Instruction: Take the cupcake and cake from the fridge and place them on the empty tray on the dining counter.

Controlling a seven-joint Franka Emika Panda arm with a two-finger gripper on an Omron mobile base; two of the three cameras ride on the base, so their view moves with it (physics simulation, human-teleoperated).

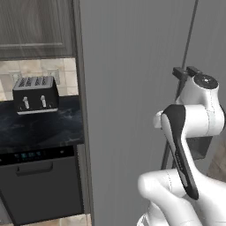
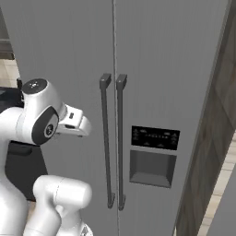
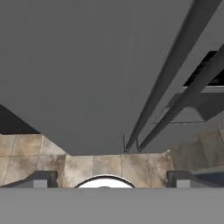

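The tall grey fridge [image 1: 132,110] [image 2: 161,55] stands right in front of me with both doors closed. Its two dark bar handles [image 2: 113,138] run side by side down the middle seam. In the hand view the fridge [image 3: 87,65] front slants away and the handles [image 3: 166,83] cross at the right. My gripper [image 3: 111,178] is open, its fingertips [image 3: 43,177] wide apart with nothing between them, a short way off the left door. The white hand [image 2: 73,122] points at the left door, left of the handles. The cupcake, cake, tray and dining counter are out of view.
A dispenser panel [image 2: 154,156] is set into the right fridge door. Left of the fridge, a toaster [image 1: 35,93] sits on a black worktop [image 1: 39,128] above a dark appliance front [image 1: 39,185]. A brown tiled wall flanks the fridge's right side. Tiled floor [image 3: 109,164] lies below.
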